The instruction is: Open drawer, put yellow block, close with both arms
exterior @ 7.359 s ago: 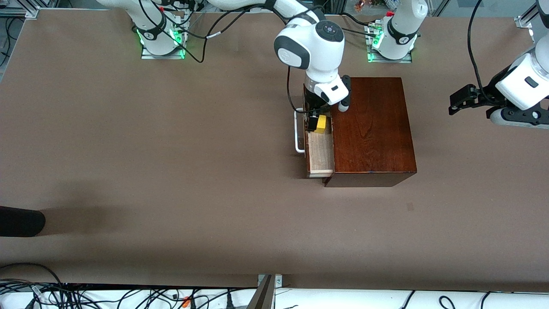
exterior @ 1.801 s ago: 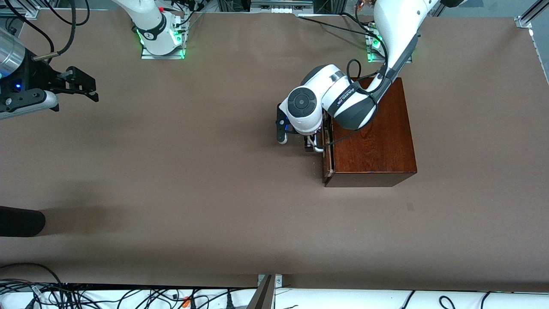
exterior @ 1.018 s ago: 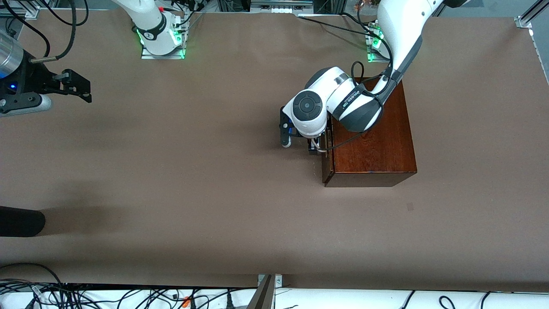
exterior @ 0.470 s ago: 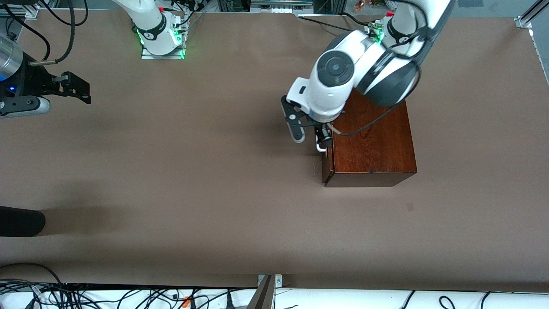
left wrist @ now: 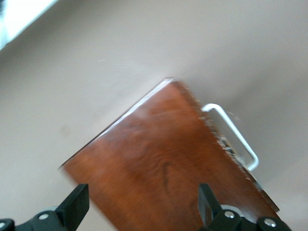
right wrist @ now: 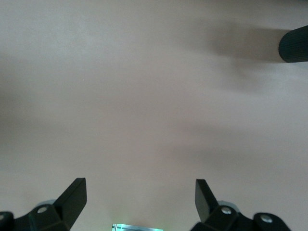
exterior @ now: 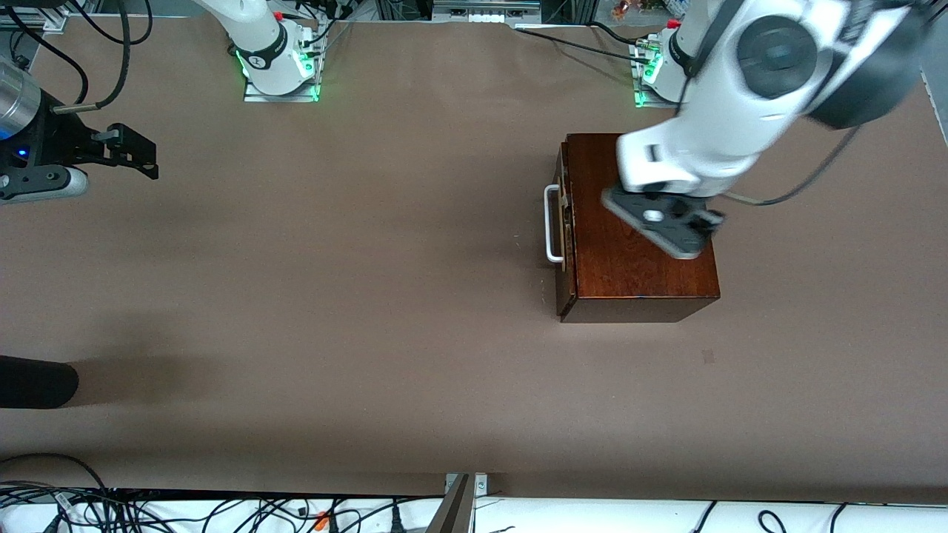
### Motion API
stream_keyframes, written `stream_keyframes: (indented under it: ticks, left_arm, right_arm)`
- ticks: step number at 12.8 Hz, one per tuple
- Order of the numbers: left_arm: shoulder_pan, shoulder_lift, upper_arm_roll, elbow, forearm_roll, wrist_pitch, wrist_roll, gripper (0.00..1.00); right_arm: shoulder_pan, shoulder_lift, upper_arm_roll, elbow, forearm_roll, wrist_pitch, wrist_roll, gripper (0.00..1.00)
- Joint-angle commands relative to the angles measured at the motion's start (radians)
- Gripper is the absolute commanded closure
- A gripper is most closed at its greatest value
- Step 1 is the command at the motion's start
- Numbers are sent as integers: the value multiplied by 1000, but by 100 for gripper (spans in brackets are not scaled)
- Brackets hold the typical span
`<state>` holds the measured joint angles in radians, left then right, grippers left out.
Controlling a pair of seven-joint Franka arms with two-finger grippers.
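Note:
The dark reddish-brown wooden box stands toward the left arm's end of the table. Its drawer is pushed in, front against the box, with the white bar handle sticking out. The yellow block is hidden. My left gripper hangs open above the box top, touching nothing. In the left wrist view the box top fills the space under the left gripper, with the handle off to one side. My right gripper waits open over bare table at the right arm's end, and the right gripper holds nothing.
A black rounded object pokes in over the table's edge at the right arm's end, also seen as a black object in the right wrist view. Cables run along the near edge. The arm bases stand at the top.
The left gripper has come off the drawer handle and swung up over the box top. The drawer has been pushed in. The right arm has moved up and away from the box.

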<state>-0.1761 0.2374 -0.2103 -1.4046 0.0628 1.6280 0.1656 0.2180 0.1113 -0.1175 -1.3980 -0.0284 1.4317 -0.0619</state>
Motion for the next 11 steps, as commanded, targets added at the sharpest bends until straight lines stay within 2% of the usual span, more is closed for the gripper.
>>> stream_keyframes:
  ticks: [1,3,5,7,11]
  left_arm:
    - [10,-160,98,-146,-75,12,-209,0]
    - [84,-265,103,-250,-77,87,-291,0]
    - [104,-314,123,-304,-69,92,-285,0]
    - [104,-317,189,-310,-77,92,-203,0]
    - [98,-328,238,-310,-78,56,-187,0]
  right_arm:
    - [-5,-18,6,-12,16,-10,14,0]
    - [-5,-19,3,-12,22,-10,14,0]
    - [-5,-19,2,-13,22,-10,14,0]
    - [-5,-19,2,-12,22,-11,14,0]
    - [-5,-19,2,-13,22,-17,14,0]
